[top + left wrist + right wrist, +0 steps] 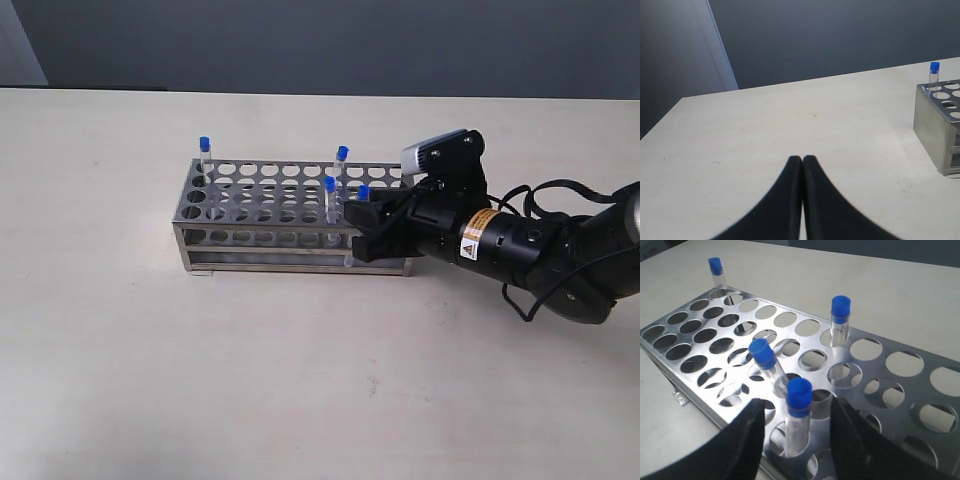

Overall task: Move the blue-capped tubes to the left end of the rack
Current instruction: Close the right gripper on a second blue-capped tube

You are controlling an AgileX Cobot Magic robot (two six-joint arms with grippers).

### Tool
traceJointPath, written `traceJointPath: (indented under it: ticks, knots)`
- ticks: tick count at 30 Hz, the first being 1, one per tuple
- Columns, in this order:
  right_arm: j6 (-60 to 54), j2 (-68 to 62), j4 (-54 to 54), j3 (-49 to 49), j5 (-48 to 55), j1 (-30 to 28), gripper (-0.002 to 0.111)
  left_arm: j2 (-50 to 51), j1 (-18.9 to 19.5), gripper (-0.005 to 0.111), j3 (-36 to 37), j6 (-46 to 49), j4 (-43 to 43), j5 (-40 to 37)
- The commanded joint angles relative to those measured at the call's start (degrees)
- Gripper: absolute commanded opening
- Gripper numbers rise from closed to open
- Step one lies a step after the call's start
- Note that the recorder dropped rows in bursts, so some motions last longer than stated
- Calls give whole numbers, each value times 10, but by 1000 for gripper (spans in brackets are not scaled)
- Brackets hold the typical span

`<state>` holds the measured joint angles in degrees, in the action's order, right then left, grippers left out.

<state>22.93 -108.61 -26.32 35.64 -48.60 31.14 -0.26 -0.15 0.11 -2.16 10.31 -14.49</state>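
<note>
The steel rack [262, 203] stands on the table and holds several blue-capped tubes. One tube [204, 150] stands at the rack's far left corner, and another [342, 158] stands in the back row towards the right. A third tube [330, 190] leans near the middle. The fourth tube [363, 192] stands in a front hole, between the fingers of my right gripper [362, 228]. In the right wrist view this gripper [797, 407] is open, with a gap on each side of the tube [799, 395]. My left gripper [802, 159] is shut and empty, hovering over bare table left of the rack [935, 130].
The pale table [150, 350] stretches wide in front of and to the left of the rack. The table's far edge meets a dark wall [330, 40]. The right arm's black body [520, 245] lies low over the table to the right of the rack.
</note>
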Motion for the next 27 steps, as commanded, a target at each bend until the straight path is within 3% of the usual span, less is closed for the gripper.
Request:
traceJointPath:
  ticks: [1, 27]
  knots:
    - [-18, -3, 2, 2, -4, -3, 41, 3, -4, 0, -1, -2, -1, 8]
    - [-54, -7, -19, 25, 1, -3, 41, 3, -4, 0, -1, -2, -1, 8]
